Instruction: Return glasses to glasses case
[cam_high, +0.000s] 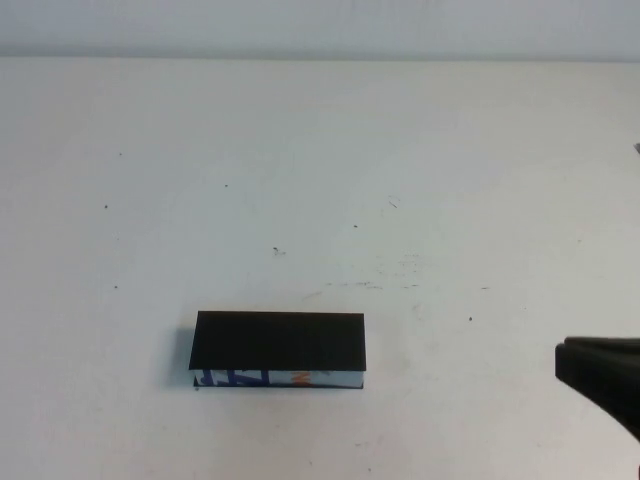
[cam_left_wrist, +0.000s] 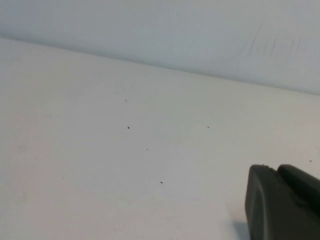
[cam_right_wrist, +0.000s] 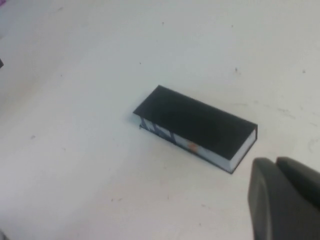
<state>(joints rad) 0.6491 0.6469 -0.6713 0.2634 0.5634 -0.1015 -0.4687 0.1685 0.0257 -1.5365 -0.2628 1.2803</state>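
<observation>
The closed glasses case (cam_high: 278, 345) lies near the counter's front edge; the right gripper (cam_high: 600, 378) hovers front-right, the left gripper (cam_left_wrist: 282, 202) elsewhere.

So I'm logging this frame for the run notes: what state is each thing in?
Case: lid shut, lying flat on the table.
Glasses: not in sight.
Right tool: raised at the table's right edge, clear of the case.
Left tool: over bare table, holding nothing visible.
</observation>
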